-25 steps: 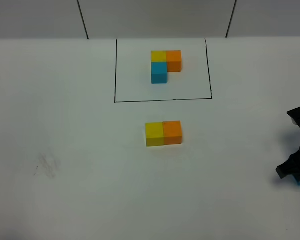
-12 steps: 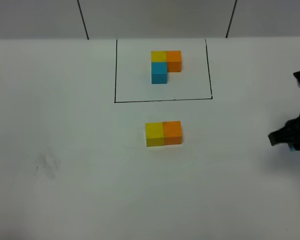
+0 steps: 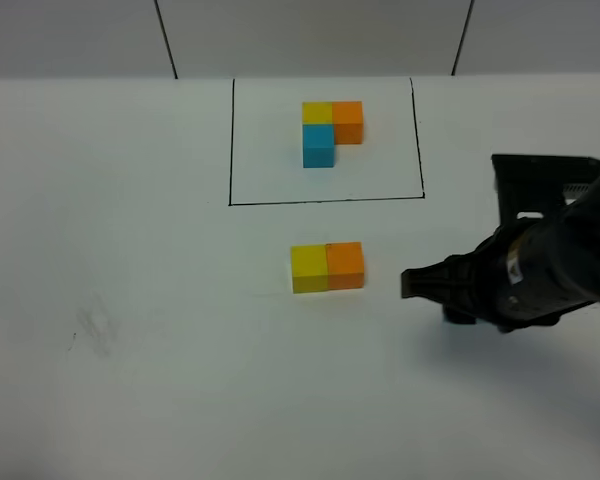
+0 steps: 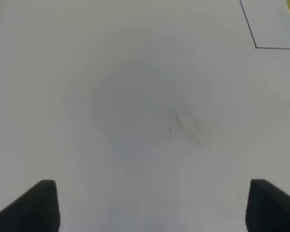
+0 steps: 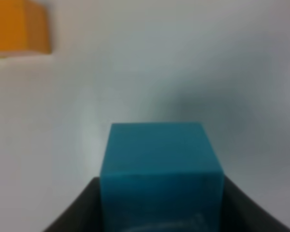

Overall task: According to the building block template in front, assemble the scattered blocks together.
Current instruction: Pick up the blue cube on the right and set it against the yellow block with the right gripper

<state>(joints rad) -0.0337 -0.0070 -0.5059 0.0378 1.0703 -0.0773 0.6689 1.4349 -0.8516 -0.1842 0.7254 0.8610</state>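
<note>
the right gripper is clamping the sky-blue cube between its narrowed jaws, and is sitting near the right side of the orange cube but apart from it. that cube is lying against the yellow cube on the table. the left gripper is hanging with its jaws spread wide over a faint smudge, holding nothing. further back the template is resting inside the black rectangle — yellow and orange side by side, blue in front of the yellow.
</note>
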